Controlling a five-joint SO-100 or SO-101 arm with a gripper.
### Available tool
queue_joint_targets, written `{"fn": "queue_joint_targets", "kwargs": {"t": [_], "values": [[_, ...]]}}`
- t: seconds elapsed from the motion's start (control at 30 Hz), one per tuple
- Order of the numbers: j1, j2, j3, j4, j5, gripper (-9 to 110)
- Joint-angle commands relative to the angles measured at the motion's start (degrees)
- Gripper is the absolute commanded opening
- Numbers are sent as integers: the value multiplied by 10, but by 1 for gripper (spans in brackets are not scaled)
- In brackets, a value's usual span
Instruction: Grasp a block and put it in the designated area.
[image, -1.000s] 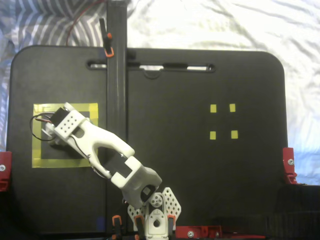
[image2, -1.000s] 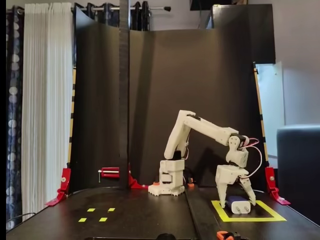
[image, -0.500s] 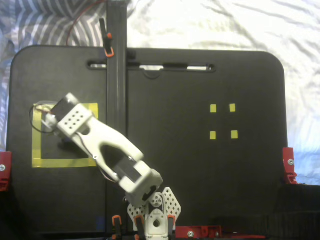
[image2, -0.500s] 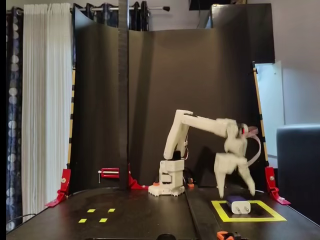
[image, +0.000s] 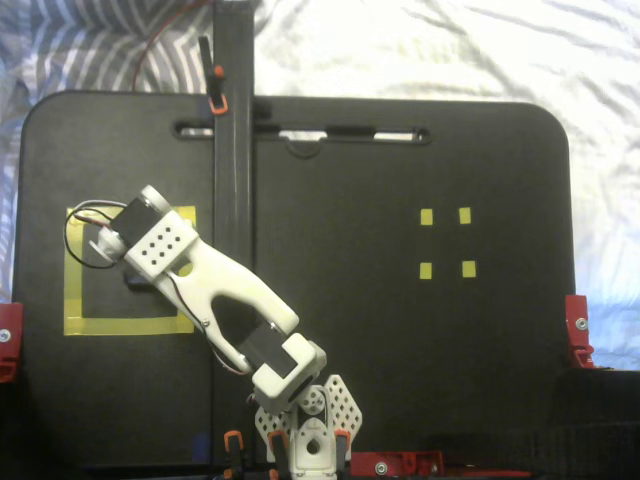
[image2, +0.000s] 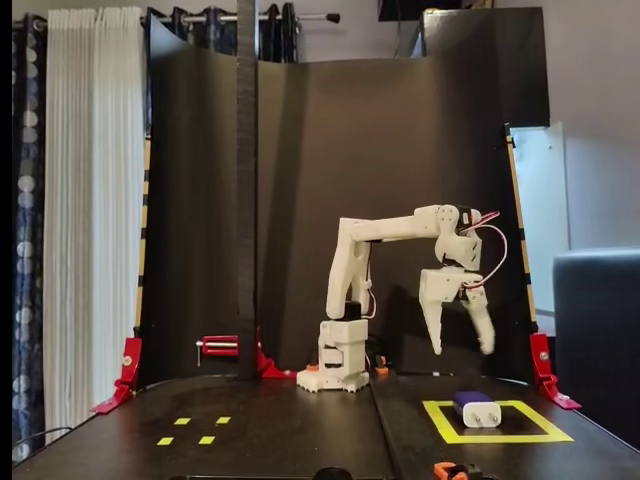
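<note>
In the side fixed view the block (image2: 476, 408) lies inside the designated area (image2: 497, 434) on the right of the table (image2: 280, 440), prongs facing the camera. The end effector (image2: 462, 350) hangs above it, fingers spread wide and empty. From above, the arm (image: 215, 290) hides most of the block.
</note>
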Motion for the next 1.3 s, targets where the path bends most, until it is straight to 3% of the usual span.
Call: {"fn": "queue_joint_targets", "kwargs": {"t": [0.0,0.47,1.27], "values": [[4,25,-18,-4,1,0],[50,14,-18,-20,9,0],[454,60,-10,-155,-69,0]]}}
